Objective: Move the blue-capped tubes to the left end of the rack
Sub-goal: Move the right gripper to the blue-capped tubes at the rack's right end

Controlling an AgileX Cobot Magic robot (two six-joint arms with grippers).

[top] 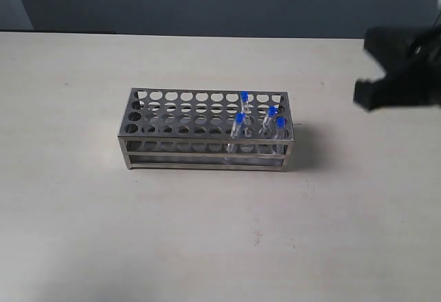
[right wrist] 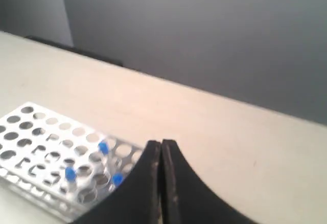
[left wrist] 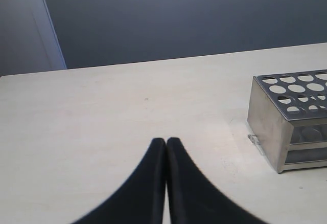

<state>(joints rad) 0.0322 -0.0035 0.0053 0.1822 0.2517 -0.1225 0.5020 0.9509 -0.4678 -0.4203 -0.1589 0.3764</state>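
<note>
The shiny metal rack (top: 180, 124) stands in the middle of the table. Several blue-capped tubes (top: 240, 119) stand upright in holes at its right end, one of them (top: 244, 96) in the back row. My right gripper (top: 394, 73) hovers blurred, above and to the right of the rack. In the right wrist view this gripper (right wrist: 161, 144) is shut and empty, with the rack (right wrist: 30, 132) and blue caps (right wrist: 103, 147) beyond it. My left gripper (left wrist: 166, 141) is shut and empty over bare table, well short of the rack's tube-free end (left wrist: 265, 121). The exterior view does not show the left gripper.
The table is pale beige with a dark wall behind it. Bare tabletop surrounds the rack on all sides. The rack's left and middle holes (top: 155, 112) hold no tubes.
</note>
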